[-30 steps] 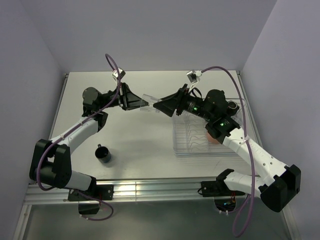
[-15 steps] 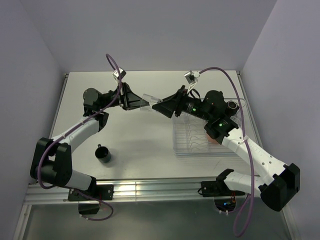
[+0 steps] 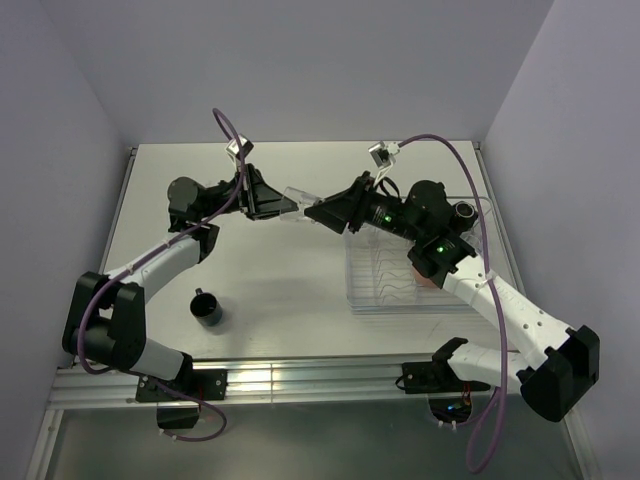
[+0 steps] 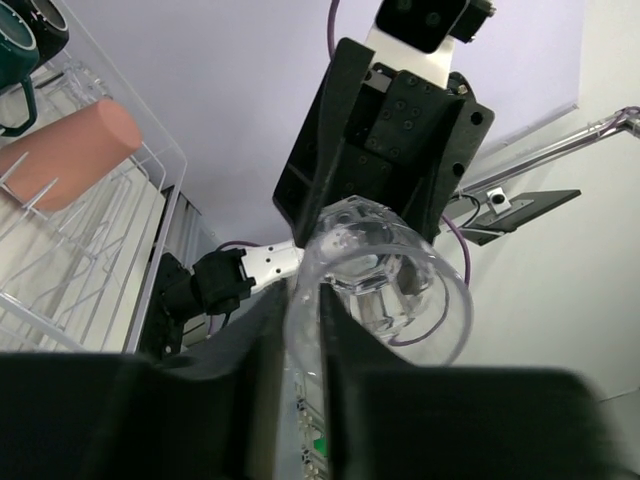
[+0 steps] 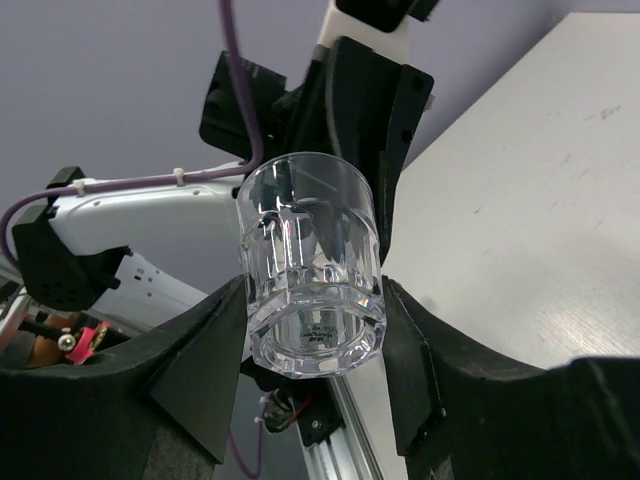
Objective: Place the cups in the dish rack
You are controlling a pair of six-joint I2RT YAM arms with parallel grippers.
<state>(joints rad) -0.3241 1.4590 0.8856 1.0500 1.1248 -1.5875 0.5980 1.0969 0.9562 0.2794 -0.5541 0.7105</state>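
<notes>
A clear glass tumbler [image 3: 298, 200] hangs in mid-air above the back middle of the table, between both arms. My left gripper [image 4: 303, 340] is letting go of its wall at the rim, one finger inside and one outside. My right gripper [image 5: 312, 345] has its jaws pressed against both sides of the tumbler's [image 5: 312, 265] thick base. The dish rack [image 3: 365, 300] lies at the right under the right arm, holding a salmon-orange cup [image 4: 65, 150] on its side and a dark green mug [image 4: 15, 50]. A black mug [image 3: 208, 308] stands alone on the table at the front left.
The rack's thin wire prongs [image 4: 150, 185] stand up beside the salmon cup. Purple cables [image 3: 225, 130] loop above both wrists. A metal rail [image 3: 300, 375] runs along the table's near edge by the arm bases.
My right jaws have closed in onto the tumbler's base. Both arms have stayed almost where they were, the right wrist shifting only slightly.
</notes>
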